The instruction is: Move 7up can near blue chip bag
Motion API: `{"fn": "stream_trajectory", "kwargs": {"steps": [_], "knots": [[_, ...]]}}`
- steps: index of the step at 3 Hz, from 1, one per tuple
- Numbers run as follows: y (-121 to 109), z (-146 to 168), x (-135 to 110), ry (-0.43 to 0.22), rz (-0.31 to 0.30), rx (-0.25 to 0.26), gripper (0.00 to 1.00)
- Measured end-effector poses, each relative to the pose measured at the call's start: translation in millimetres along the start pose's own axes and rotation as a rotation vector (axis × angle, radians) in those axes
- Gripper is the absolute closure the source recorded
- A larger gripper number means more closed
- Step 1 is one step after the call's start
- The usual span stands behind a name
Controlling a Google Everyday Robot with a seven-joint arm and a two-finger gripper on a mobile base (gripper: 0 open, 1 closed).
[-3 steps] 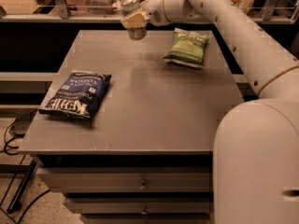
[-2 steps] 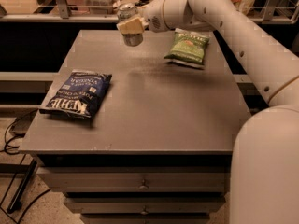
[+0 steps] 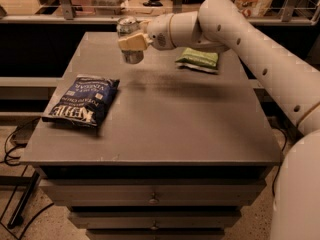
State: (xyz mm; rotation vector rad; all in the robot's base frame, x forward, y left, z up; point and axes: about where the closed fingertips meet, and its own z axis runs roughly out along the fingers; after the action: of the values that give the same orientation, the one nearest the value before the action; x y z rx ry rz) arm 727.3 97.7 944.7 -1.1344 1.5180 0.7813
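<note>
7up can (image 3: 132, 57) hangs clamped in jaws between one blue chip bag (image 3: 82, 101) and one green bag (image 3: 198, 59).

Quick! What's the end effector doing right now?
End effector: shut on the 7up can, in the air over the far left part of the table.

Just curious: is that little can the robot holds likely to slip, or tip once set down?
The can looks like smooth, shiny metal, so it may slip, though the gripper clamps its middle. It hangs above the table; small and round, it could roll if tipped.
</note>
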Motion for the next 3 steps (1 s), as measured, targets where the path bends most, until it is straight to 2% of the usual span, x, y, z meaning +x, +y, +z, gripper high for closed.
{"fn": "stream_trajectory", "kwargs": {"steps": [1,2,3], "knots": [[12.0,1.0,12.8,-0.02,0.024,-0.008,0.84],[21.7,4.1,33.1,-0.01,0.03,-0.008,0.53],[24.7,4.2,44.7,0.001,0.028,-0.001,0.3]]}}
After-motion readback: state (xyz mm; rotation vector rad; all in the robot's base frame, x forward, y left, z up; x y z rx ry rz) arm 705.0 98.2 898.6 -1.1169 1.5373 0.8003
